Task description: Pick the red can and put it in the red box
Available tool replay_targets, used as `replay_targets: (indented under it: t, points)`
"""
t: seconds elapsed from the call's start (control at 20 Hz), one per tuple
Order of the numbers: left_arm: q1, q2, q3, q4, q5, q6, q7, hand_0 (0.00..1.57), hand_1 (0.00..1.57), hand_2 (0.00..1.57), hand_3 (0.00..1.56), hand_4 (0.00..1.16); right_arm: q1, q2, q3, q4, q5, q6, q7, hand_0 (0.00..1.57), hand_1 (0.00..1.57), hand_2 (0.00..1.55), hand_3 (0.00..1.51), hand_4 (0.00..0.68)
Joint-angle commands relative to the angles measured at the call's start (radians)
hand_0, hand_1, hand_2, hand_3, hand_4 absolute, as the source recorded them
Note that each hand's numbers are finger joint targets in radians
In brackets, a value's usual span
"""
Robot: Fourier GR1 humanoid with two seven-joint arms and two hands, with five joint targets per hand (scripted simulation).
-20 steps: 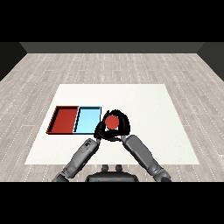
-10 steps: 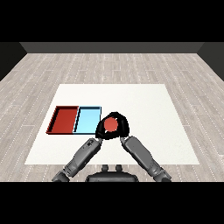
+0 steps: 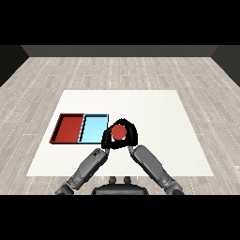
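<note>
Red can (image 3: 119, 132) sits enclosed in the right hand (image 3: 131, 136), whose fingers curl round it, just right of the light blue tray (image 3: 93, 128); the red tray (image 3: 69, 128) lies beyond.

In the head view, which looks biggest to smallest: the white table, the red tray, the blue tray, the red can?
1. White table
2. Red tray and blue tray: look about alike, so no ranking between them
3. Red can, partly hidden by the right hand
</note>
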State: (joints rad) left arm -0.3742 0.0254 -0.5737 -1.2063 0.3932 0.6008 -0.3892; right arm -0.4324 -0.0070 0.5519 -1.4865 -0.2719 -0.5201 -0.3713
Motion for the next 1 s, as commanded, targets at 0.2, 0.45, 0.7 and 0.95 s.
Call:
replay_targets:
  t: [0.2,0.45,0.7,0.95]
  points:
    - [-0.011,-0.024,0.036,-0.021,0.013,-0.027,-0.105,1.57,1.57,1.57,1.51,1.15,-0.014,0.000,0.005,0.009,0.041,-0.020,0.105,0.00,0.00,0.00,0.00,0.000]
    - [-0.012,-0.025,0.032,-0.012,0.012,-0.013,-0.106,1.57,1.57,1.57,1.51,1.15,-0.095,0.007,-0.035,0.062,0.064,-0.004,0.164,0.00,0.00,0.00,0.00,0.000]
    - [0.000,-0.022,0.062,-0.037,-0.053,-0.001,-0.071,1.57,1.57,1.57,1.49,1.13,-0.057,0.007,0.050,0.046,0.031,-0.099,0.128,0.00,0.00,0.00,0.00,0.000]
    - [-0.045,-0.017,0.080,-0.024,-0.046,0.006,-0.054,1.57,1.57,1.57,1.49,1.13,0.049,-0.023,-0.044,-0.031,0.079,0.038,0.151,0.00,0.00,0.00,0.00,0.000]
